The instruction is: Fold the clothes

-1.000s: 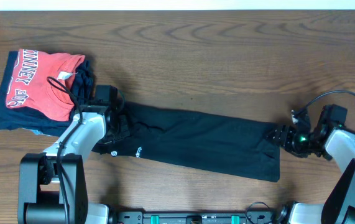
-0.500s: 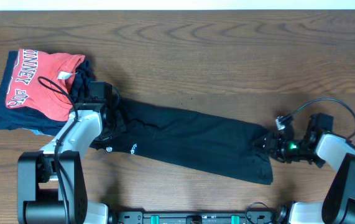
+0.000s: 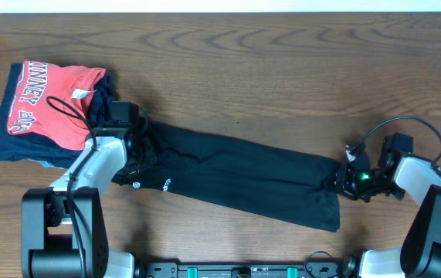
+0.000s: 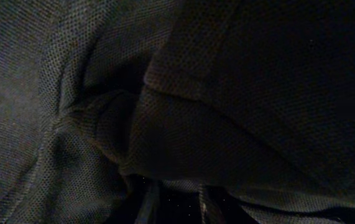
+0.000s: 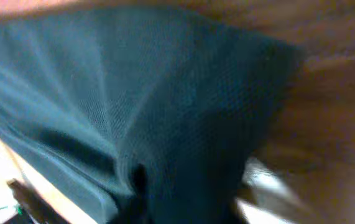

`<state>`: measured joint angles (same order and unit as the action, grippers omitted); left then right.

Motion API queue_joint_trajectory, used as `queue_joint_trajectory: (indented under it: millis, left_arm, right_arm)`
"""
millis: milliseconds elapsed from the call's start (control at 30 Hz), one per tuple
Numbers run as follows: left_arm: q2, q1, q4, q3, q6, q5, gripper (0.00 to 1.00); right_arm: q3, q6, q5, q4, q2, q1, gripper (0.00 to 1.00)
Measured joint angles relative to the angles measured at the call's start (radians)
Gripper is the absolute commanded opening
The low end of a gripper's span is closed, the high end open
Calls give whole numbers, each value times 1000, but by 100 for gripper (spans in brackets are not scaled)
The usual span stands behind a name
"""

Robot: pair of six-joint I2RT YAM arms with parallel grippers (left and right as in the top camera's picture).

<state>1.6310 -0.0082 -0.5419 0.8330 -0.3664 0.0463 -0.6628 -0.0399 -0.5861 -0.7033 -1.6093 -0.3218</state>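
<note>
While the soft black T-shirt (image 3: 243, 174) lies in one long strip across the brown wooden tabletop (image 3: 282, 77), an arm sits at each end of it. The strip slants from upper left down to lower right. The right end effector (image 3: 342, 182) is slightly open at the right end, and the cloth bunches to a point there. The left end effector (image 3: 141, 150) rests on the left end. Its camera shows only dark cloth close up, and it is partly open. A red T-shirt with white letters (image 3: 50, 104) lies on folded navy-blue clothes (image 3: 15, 147), just beside the left arm.
</note>
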Motion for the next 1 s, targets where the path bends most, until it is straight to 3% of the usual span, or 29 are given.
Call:
queue_joint_trajectory:
  millis: [33, 67, 100, 133, 267, 400, 600, 667, 767, 1000]
  left_arm:
    - [0, 0, 0, 0, 0, 0, 27]
    - [0, 0, 0, 0, 0, 0, 27]
    - [0, 0, 0, 0, 0, 0, 29]
    - [0, 0, 0, 0, -1, -1, 30]
    - [0, 0, 0, 0, 0, -1, 31]
    - [0, 0, 0, 0, 0, -1, 31]
    - [0, 0, 0, 0, 0, -1, 31]
    - [0, 0, 1, 0, 0, -1, 31]
    - [0, 0, 2, 0, 0, 0, 31]
    - [0, 0, 2, 0, 4, -1, 32]
  right_arm:
    - [-10, 1, 18, -4, 1, 0, 19]
    - [-13, 4, 33, -8, 0, 0, 29]
    - [-14, 10, 43, -17, 0, 0, 52]
    - [-20, 13, 48, -38, 2, 0, 65]
    - [-45, 67, 88, -96, 27, 1, 72]
    - [-40, 100, 114, -97, 37, 2, 64]
    - [5, 107, 99, -48, 46, -4, 26]
    - [23, 97, 75, -35, 45, -4, 19]
    - [41, 50, 31, -24, 31, -4, 1]
    - [34, 29, 4, -34, 10, -16, 1]
